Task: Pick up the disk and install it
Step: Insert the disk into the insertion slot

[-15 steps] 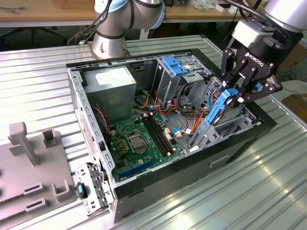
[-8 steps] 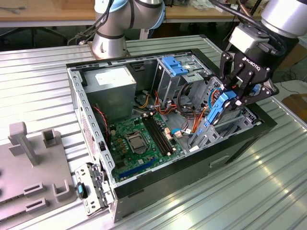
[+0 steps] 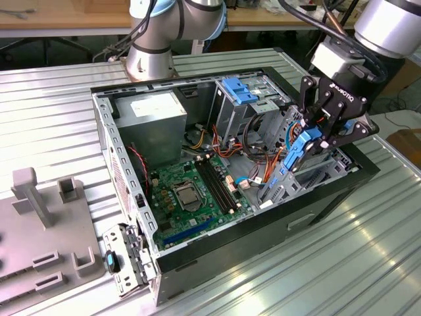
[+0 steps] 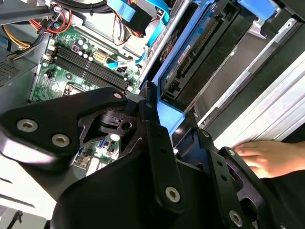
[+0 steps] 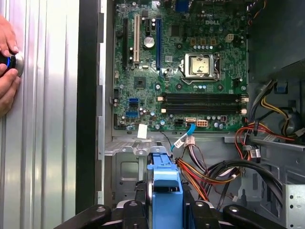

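1. Gripper [image 3: 310,139]: black body with white lettering. You have its fingers [image 5: 139,206] closed on the disk, one on each side of the blue bracket.
2. Disk [image 3: 297,153]: held on edge and tilted, over the end of the case at the exterior view's right, with its lower end among the metalwork there. Its face label is turned away from you. In the second wrist view the disk [image 4: 200,52] shows a dark side framed in blue.
3. Case [image 3: 263,224]: open, lying on its side on the ribbed table [image 3: 296,276].
4. Motherboard [image 5: 190,86]: green, with white printed lettering.
5. Power supply [image 3: 154,118]: in the case's far corner at the exterior view's left. It has a white label on top, with print too small for you to read.
6. Bay [image 3: 240,92]: blue tabs, at the far side of the case.
7. Hands [image 5: 7,71]: a person's, cut off at the frame edge. They rest on the table beside the case around a small round blue-and-silver item you cannot identify.
8. Fixture [image 3: 39,224]: grey, near, at the exterior view's left, partly cut off.
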Controlling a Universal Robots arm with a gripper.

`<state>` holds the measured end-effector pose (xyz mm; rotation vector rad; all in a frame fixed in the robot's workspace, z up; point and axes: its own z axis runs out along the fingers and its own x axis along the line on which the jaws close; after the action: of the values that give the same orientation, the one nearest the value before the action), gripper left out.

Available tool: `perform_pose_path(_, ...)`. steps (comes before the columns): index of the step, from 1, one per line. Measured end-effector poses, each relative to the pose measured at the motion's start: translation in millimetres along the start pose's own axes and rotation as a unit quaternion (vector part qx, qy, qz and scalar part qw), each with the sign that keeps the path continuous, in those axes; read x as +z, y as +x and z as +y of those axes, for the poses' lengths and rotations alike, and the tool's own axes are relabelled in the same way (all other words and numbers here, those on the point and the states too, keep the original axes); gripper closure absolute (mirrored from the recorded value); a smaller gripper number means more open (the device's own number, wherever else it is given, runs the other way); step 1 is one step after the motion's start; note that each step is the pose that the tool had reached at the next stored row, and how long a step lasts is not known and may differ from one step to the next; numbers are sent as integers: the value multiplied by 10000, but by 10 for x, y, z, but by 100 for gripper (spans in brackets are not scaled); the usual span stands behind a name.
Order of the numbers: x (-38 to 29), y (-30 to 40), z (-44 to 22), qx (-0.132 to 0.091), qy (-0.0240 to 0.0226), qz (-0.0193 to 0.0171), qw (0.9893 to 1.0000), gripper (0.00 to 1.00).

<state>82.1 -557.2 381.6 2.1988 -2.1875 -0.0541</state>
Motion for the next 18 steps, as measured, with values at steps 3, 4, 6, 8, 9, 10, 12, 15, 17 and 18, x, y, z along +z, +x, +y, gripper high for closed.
perform_pose_path(3,29,0,-2,0,0,0,10000,63)
perform_pose_path(4,37,0,-3,0,0,1,10000,63)
perform_pose_path(6,53,1,-5,0,0,0,10000,63)
perform_pose_path(8,77,1,-7,0,0,0,10000,63)
perform_pose_path(9,87,1,-8,0,0,0,10000,63)
perform_pose_path(10,94,1,-9,0,0,0,10000,63)
perform_pose_path(12,107,1,-11,0,0,0,10000,63)
perform_pose_path(15,137,2,-15,0,0,0,10000,63)
perform_pose_path(17,155,2,-18,0,0,0,10000,63)
perform_pose_path(18,162,2,-19,0,0,0,10000,63)
